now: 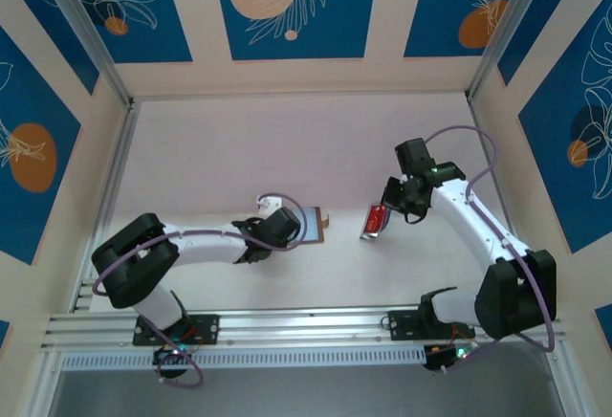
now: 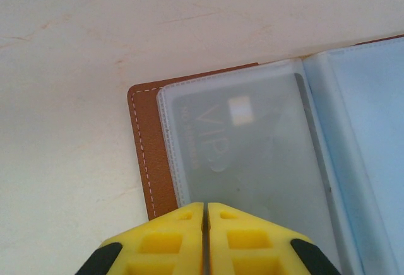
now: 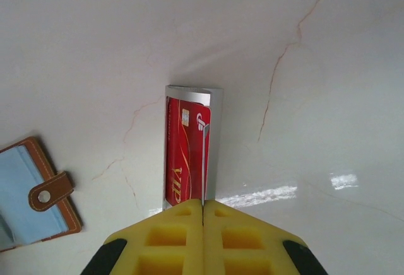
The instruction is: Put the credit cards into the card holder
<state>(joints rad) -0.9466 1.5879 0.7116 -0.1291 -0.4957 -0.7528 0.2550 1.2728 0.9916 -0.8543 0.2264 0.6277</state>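
Where our yellow fingers enter at the bottom of each wrist view, both pairs are pressed together with no gap, the right pair holding a thin card edge-on. The left gripper (image 2: 206, 209) sits over the near edge of the open card holder (image 2: 147, 161), above a clear sleeve with a grey card (image 2: 246, 155) inside; we cannot tell whether the tips touch. The frame's right edge cuts off the card holder. The right gripper (image 3: 202, 207) hides the near end of the red card (image 3: 186, 155), which lies in a silvery box (image 3: 216, 136) showing as a strip at right and top. Beyond, towards the upper frame, the pale table (image 3: 315, 48) lies open. From above, the red card sits just right of the card holder, apart.
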